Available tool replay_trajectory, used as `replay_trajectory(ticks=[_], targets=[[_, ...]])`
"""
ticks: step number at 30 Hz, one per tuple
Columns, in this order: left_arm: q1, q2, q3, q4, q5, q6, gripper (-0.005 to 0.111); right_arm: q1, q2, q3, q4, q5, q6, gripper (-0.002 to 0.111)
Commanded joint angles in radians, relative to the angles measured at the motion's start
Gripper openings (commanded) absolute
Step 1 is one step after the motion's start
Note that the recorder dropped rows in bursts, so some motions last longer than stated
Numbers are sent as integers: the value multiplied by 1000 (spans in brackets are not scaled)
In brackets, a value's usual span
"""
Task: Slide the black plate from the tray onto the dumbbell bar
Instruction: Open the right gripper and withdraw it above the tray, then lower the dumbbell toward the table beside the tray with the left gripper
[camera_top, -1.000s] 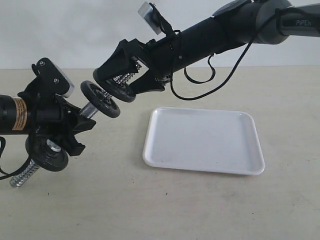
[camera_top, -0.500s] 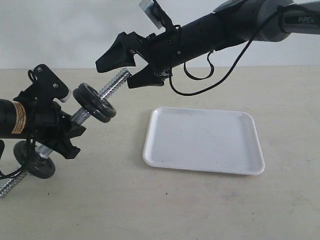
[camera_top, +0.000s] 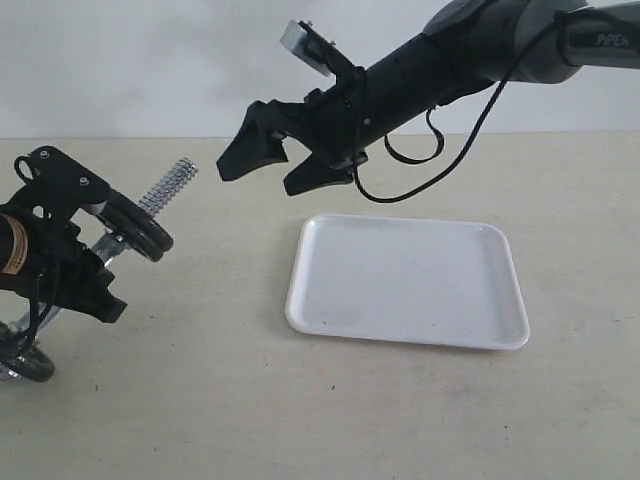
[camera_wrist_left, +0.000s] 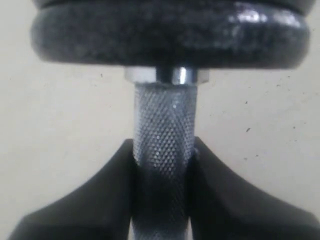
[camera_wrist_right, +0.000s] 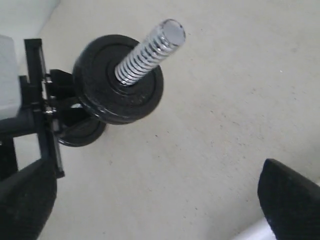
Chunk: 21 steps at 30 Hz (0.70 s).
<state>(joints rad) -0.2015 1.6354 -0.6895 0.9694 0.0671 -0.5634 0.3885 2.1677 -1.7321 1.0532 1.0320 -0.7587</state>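
Scene: two robot arms over a beige table, a white tray on the right side
Left gripper: clenched on the knurled middle of the bar, one finger touching each side
Bar: held off the table and tilted, its threaded tip pointing up toward the right gripper
Plate: not on the tray; it sits on the bar with the threaded tip poking through its hole, apparently pressed against a second disc behind it
Tray: flat on the table, no disc in it
Right gripper: released, jaws spread wide with nothing between them, hanging in the air between the bar's tip and the tray, apart from both
Step in hand: judged to be the finish, with the plate on and the right arm clear of it
Doing it well: the left arm should keep the tip higher than the grip so the plate rests inward, and hold its clench firm; the right arm should back off without brushing the tip
Risk: no collar shows outside the plate, so a dip of the tip could let it slide off
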Motion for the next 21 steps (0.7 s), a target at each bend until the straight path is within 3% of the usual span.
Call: replay_trajectory(ticks=[1,3,5,8,11,21], targets=[[-6,-59,-45,31,-769,-50,4,0,-14,-6,-189,-8,100,104],[-6,-59,-45,29,-761,-75,4,0,-14,-6,-279,-8,161,96],[-6,-59,-45,14,-731,-118,4,0,-14,-6,-359,1,210,81],[-6,-59,-45,-27,-667,-171,4,0,-14,-6,-463,24,237,48],[-6,-59,-45,-36,-644,-212,4,0,-14,-6,-486,56,237,4],[-6,-59,-45,-130,-622,-260,4,0,-14,-6,-493,95,230,1]])
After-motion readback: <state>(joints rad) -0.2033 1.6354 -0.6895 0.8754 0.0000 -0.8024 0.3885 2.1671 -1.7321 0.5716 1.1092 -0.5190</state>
